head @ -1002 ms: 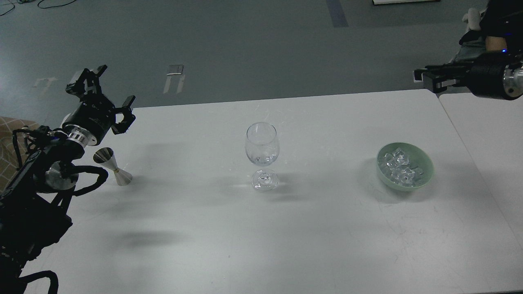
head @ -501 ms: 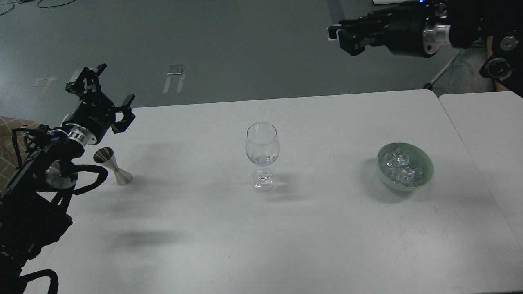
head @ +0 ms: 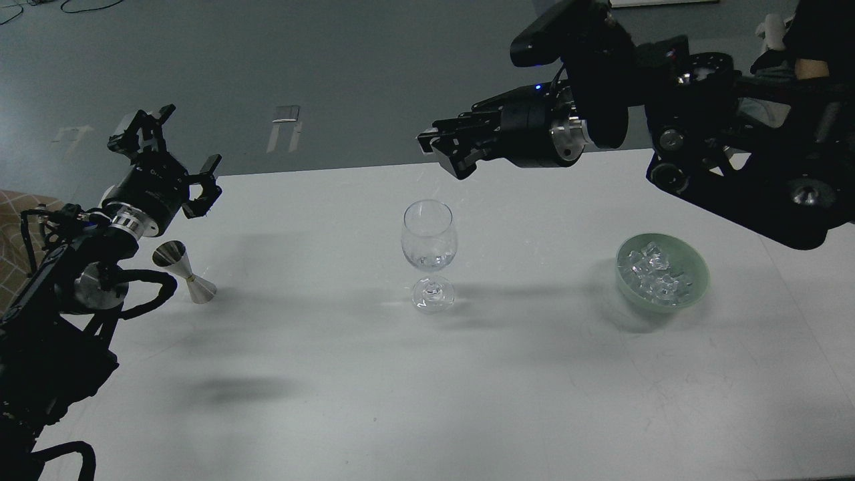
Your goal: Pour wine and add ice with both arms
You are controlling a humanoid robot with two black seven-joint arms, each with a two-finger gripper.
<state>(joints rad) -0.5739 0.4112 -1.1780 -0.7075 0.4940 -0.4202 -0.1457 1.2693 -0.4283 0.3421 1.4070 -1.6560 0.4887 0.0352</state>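
A clear stemmed wine glass (head: 429, 244) stands upright at the middle of the white table (head: 347, 374). A pale green bowl (head: 699, 268) at the right holds a heap of clear ice cubes (head: 653, 274). A steel jigger (head: 183, 270) stands at the left. My left gripper (head: 177, 152) is open and empty, raised just behind the jigger. My right gripper (head: 446, 151) hangs in the air above and behind the glass, pointing left, its fingers closed with nothing between them. No wine bottle is in view.
My right arm's thick black links (head: 735, 160) reach across above the table's right rear, over the bowl area. A second white table (head: 821, 287) adjoins at the right. Grey floor lies beyond the far edge.
My right arm has swung in from the far right, up and then leftward, and its gripper now hangs above and behind the glass. The left arm, glass, bowl and jigger have not moved.
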